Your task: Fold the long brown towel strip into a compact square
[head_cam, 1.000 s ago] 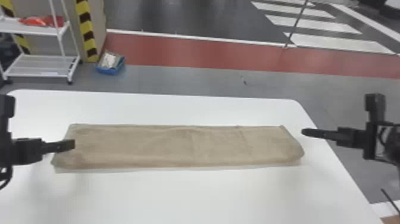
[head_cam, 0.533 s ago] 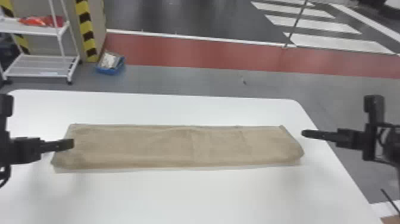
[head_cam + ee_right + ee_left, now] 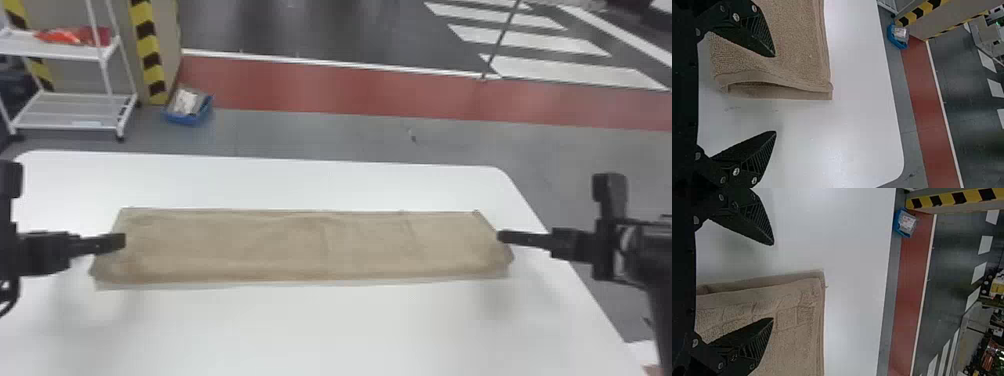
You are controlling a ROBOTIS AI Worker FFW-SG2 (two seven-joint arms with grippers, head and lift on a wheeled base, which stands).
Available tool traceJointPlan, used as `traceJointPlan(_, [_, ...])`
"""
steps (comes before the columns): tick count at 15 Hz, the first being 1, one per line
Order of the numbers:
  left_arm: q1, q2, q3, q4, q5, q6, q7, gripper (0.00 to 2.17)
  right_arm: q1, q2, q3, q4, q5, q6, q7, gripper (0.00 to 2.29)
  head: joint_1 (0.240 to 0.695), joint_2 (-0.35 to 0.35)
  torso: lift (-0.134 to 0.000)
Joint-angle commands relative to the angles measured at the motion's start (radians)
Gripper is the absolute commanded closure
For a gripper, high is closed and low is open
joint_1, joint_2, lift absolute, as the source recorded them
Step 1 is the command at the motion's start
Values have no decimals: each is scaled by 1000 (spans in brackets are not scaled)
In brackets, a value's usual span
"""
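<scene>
Lengthwise, the towel [image 3: 300, 250] lies flat, roughly parallel to the desk's [image 3: 350, 330] far edge, its long axis running between left gripper [image 3: 773, 282] and right gripper [image 3: 775, 94]. Both stand empty, fingers spread at its short ends; folding one inward seems next.

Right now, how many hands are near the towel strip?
2. The left hand is open at the left end of the towel strip, and the right hand is open at its right end; each has one finger over it and one past its edge.
</scene>
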Motion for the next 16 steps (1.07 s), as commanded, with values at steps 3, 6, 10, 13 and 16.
traceJointPlan(3, [-1, 2, 4, 2, 6, -1, -40, 478, -13, 10, 8, 0, 9, 1, -2, 211, 695, -200, -124])
traceJointPlan(6, [-1, 2, 6, 2, 8, 2, -51, 697, -23, 8, 9, 5, 9, 1, 0, 211, 695, -200, -124])
traceJointPlan(10, [-3, 4, 9, -2, 9, 26, -68, 920, -35, 8, 11, 12, 12, 1, 0, 211, 695, -202, -124])
traceJointPlan(13, [0, 4, 27, -8, 41, 36, -68, 1382, -40, 10, 11, 23, 19, -2, -2, 211, 695, -204, -124])
traceJointPlan(16, [6, 4, 32, -18, 49, 36, -56, 1619, -41, 8, 16, 25, 19, -5, -2, 211, 695, -205, -124])
